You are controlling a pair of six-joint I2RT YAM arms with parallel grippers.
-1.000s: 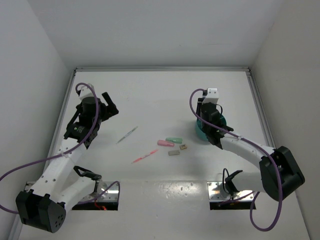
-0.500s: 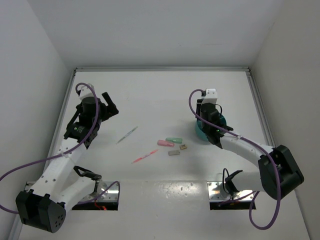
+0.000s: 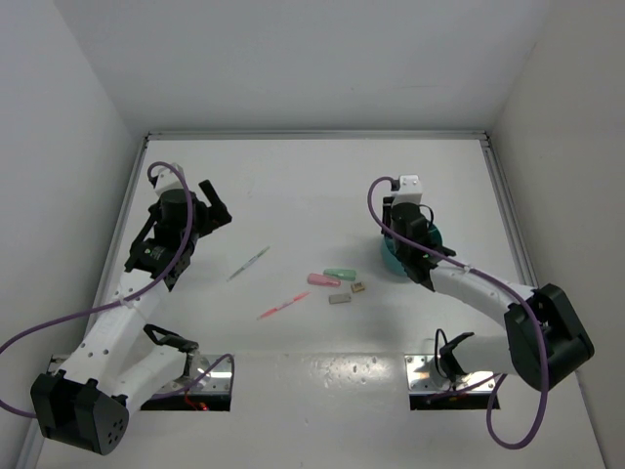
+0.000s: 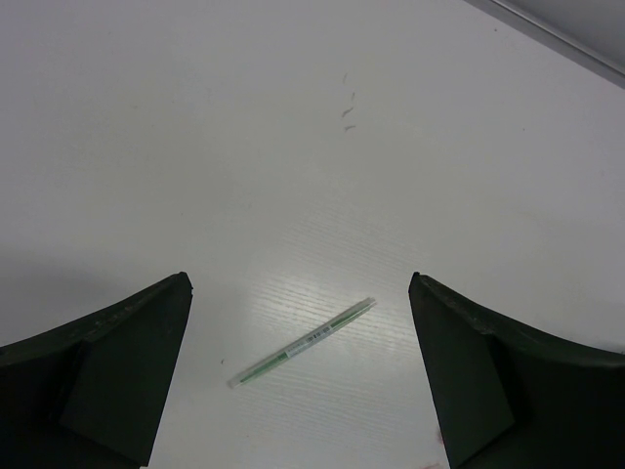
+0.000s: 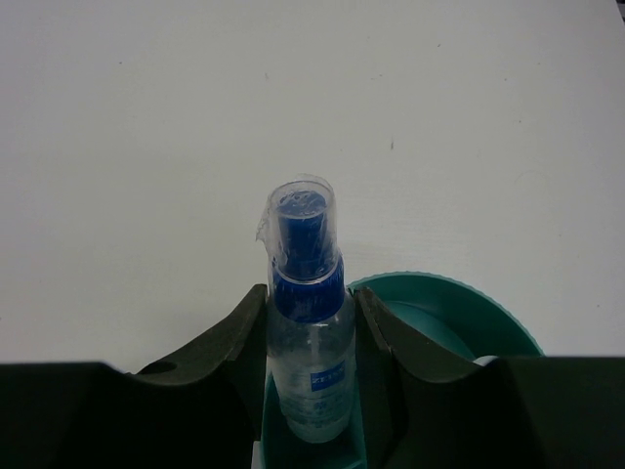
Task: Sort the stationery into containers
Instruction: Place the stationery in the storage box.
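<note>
Nothing can be read for certain. The clear plastic bottle with a blue cap (image 5: 311,332) carries a small blue label (image 5: 327,375) whose white lettering is too blurred.

pens (image 3: 249,263) left of sticks (image 3: 340,273) and blocks (image 3: 339,299), cup (image 3: 389,260) at right

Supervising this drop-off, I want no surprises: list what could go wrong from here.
1. The right gripper holds the blue-capped bottle off-centre of the teal cup; released here, it may hit the rim and fall outside.
2. The left gripper hangs open over a thin pen lying flat; it could roll away when pinched.
</note>
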